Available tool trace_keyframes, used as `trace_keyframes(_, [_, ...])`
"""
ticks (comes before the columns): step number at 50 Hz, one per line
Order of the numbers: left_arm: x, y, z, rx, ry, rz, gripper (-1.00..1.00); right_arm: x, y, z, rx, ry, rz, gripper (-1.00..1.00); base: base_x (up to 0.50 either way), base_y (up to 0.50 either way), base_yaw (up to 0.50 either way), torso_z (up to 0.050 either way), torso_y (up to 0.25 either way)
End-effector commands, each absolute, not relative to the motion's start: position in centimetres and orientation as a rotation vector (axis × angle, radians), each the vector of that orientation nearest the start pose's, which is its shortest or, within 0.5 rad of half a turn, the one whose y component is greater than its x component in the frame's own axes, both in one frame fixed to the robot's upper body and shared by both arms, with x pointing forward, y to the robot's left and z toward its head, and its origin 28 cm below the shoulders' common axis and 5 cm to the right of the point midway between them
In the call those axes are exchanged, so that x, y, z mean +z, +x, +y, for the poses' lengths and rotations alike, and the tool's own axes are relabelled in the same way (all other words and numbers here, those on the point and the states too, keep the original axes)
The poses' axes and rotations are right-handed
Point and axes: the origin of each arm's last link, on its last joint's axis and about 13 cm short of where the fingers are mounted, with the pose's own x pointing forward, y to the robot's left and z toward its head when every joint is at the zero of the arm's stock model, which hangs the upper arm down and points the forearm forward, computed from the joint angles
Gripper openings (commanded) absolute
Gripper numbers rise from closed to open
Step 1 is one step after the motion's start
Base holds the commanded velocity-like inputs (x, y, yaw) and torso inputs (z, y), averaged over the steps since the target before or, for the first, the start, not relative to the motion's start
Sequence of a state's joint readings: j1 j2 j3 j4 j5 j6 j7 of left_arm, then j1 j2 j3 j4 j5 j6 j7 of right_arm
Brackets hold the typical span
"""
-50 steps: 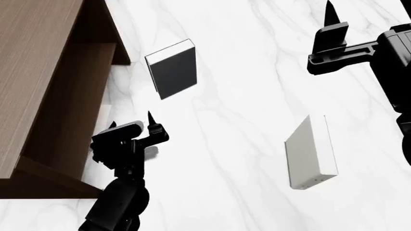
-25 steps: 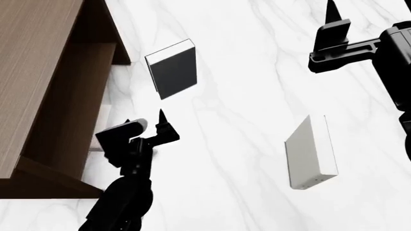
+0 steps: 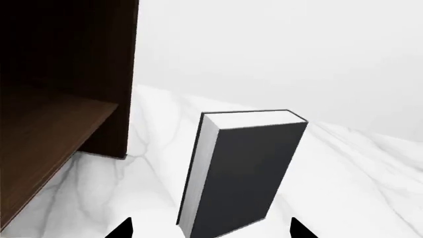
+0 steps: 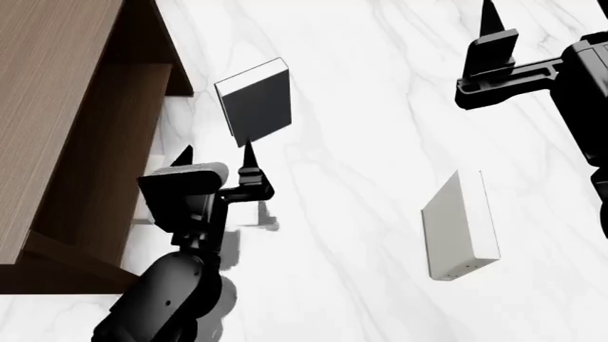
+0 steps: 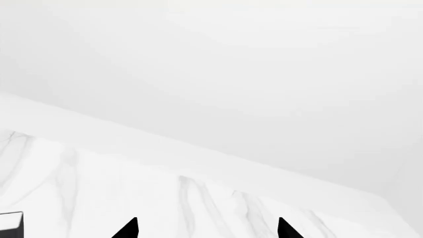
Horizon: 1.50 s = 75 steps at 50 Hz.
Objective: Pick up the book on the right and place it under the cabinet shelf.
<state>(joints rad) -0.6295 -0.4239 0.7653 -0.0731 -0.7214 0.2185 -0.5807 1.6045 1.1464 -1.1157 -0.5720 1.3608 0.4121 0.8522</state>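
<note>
The light grey book [image 4: 460, 226] on the right side of the tabletop [image 4: 371, 107] rests on the marble well apart from the cabinet [image 4: 57, 107], so it is not under the shelf [image 3: 46, 129], and no claw holds it. The carrying work is done, though: a whitish book already lies at the cabinet's opening, and the left gripper is drawing back from it.

The left gripper [image 4: 216, 158] is spread wide and empty, pointing at the dark book [image 3: 241, 173], which stands upright near the cabinet's front corner, just outside the open space below the shelf. The tips are close before its lower end; I cannot tell from the head view whether they touch it. The right gripper [image 5: 206, 229] is also spread and empty, hanging over the far right part of the tabletop, beyond the grey book.

The surface is white marble with grey veins – smooth, bare apart from the three books and the brown wooden cabinet along the left edge. Behind is only a plain pale background – no walls or furniture can be made out.
</note>
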Motion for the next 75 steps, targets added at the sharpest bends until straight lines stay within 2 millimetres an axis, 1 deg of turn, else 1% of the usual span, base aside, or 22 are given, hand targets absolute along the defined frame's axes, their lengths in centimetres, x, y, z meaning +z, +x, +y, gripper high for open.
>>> trace_keyframes(1, [14.5,28.5,18.0,-0.123,-0.112,-0.367,1.0,32.2,22.1,-15.5,0.006,-0.269,-0.367,1.0,0.0,0.0,0.0,0.0,0.0])
trace_keyframes(5, [15.4,28.2,18.0,-0.139,-0.096,-0.388,1.0,32.1,22.1,-15.5,0.007,-0.262,-0.369,1.0,0.0,0.0,0.0,0.0,0.0])
trace_keyframes(17, [18.9,27.3,18.3,-0.174,-0.013,-0.47,1.0,31.9,22.1,-15.6,0.014,-0.245,-0.38,1.0,0.0,0.0,0.0,0.0,0.0])
trace_keyframes(33, [22.1,26.5,18.3,-0.196,0.031,-0.534,1.0,31.7,22.0,-15.6,0.015,-0.24,-0.38,1.0,0.0,0.0,0.0,0.0,0.0])
trace_keyframes(45, [23.7,26.1,18.3,-0.206,0.04,-0.557,1.0,31.9,22.0,-15.6,0.014,-0.238,-0.385,1.0,0.0,0.0,0.0,0.0,0.013])
trace_keyframes(60, [25.7,25.5,18.7,-0.199,0.047,-0.588,1.0,32.2,21.8,-15.6,0.018,-0.233,-0.396,1.0,0.0,0.0,0.0,0.0,0.105])
trace_keyframes(75, [27.1,25.0,19.4,-0.173,0.045,-0.618,1.0,32.3,21.6,-15.5,0.019,-0.229,-0.405,1.0,0.0,0.0,0.0,0.0,0.118])
